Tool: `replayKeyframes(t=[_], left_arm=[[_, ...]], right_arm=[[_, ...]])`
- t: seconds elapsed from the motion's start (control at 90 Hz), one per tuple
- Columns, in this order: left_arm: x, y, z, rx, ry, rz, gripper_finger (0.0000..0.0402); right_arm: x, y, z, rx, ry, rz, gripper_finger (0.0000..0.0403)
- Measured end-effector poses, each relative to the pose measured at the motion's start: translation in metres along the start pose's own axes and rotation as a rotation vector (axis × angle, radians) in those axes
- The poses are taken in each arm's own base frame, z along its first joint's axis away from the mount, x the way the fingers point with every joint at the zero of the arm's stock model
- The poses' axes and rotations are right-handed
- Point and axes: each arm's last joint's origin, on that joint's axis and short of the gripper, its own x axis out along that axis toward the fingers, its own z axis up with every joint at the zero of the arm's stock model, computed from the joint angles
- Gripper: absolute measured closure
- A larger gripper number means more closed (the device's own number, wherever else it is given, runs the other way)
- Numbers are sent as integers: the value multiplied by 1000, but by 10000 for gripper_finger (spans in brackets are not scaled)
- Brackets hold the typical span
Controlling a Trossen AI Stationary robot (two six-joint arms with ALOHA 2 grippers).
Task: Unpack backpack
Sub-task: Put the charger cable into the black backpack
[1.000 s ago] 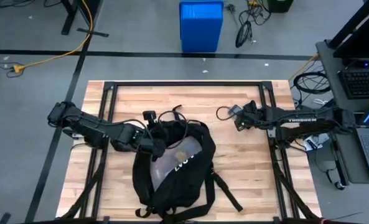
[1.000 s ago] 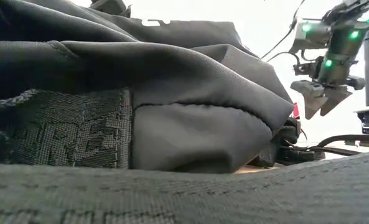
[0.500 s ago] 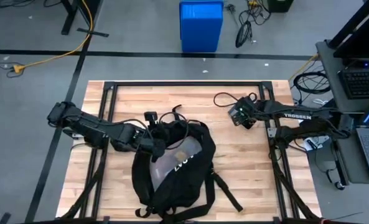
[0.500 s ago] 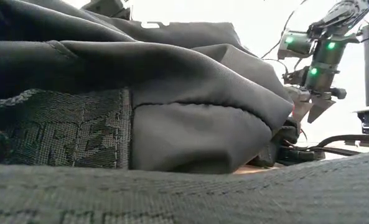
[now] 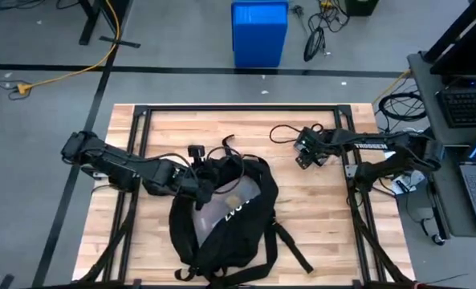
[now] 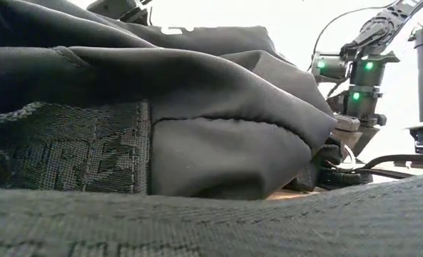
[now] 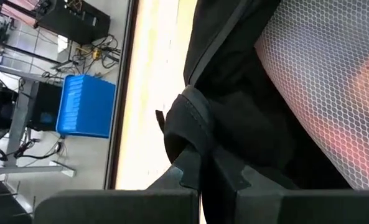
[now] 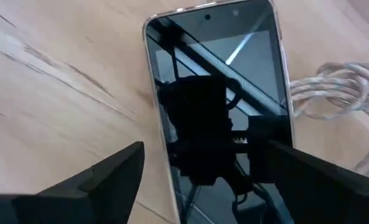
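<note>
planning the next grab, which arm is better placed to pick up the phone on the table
Right: its open claw hovers directly over the glossy black smartphone. The left claw is shut on the large black fabric backpack.

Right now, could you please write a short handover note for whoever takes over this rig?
Left gripper: shut on a fold of the backpack at its far, open end.
Right gripper: open, hovering over a phone that lies flat on the table next to a coiled cable, to the right of the backpack.
Done: phone and cable are out.
Left: whatever remains inside; a mesh pocket shows something pale, unclear.
</note>
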Motion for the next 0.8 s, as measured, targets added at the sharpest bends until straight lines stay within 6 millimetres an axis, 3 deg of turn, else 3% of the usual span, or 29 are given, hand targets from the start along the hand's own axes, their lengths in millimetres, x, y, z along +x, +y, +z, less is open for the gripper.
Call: replayKeyframes(t=[0.544,0.8], left_arm=[[0,0,0,-7,0,-10,402],[0,-2,0,-10,0,-55,402]], right_arm=[[-10,0,12,117,-47,-39,80],[-5,-28,12,214,62,-87,80]])
